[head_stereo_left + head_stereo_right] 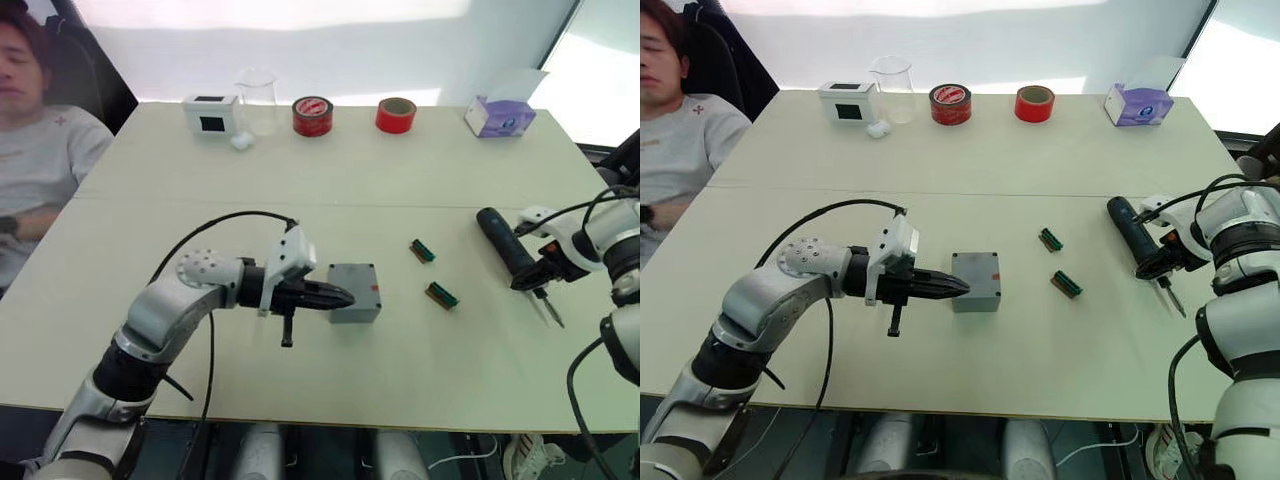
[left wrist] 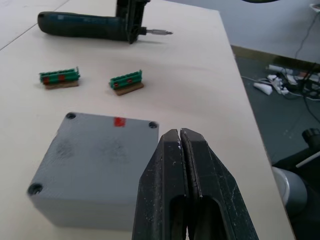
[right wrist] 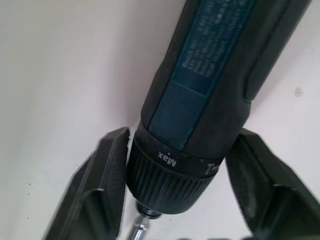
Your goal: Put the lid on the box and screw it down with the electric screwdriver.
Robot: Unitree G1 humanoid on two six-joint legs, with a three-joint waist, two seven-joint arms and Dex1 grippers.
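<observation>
**Closed left tool meets grey box as right tool straddles screwdriver**

Nearest the camera, the left tool (image 1: 340, 297), its two black fingers pressed together with no gap, points at the box (image 1: 354, 292) and reaches its left side; from the head views actual contact cannot be judged. Sitting flat near the middle of the pale desk (image 1: 300, 190), the grey box has a closed top with screw holes at the corners and a small red mark on one edge; whether the lid is that top cannot be told. Two small green connector blocks (image 1: 422, 251) (image 1: 441, 295) lie just beyond it toward the robot's right. Farther right, the electric screwdriver (image 1: 505, 244) lies on the desk, bit pointing toward the near edge, with the right tool (image 1: 540, 270) set around its collar, one finger on each side. Along the far edge stand a white box with a black screen (image 1: 211, 114), a clear beaker (image 1: 258, 100), two red tape rolls (image 1: 312, 116) (image 1: 396, 115) and a tissue box (image 1: 500, 116). A person (image 1: 40, 150) sits at the far left corner.
</observation>
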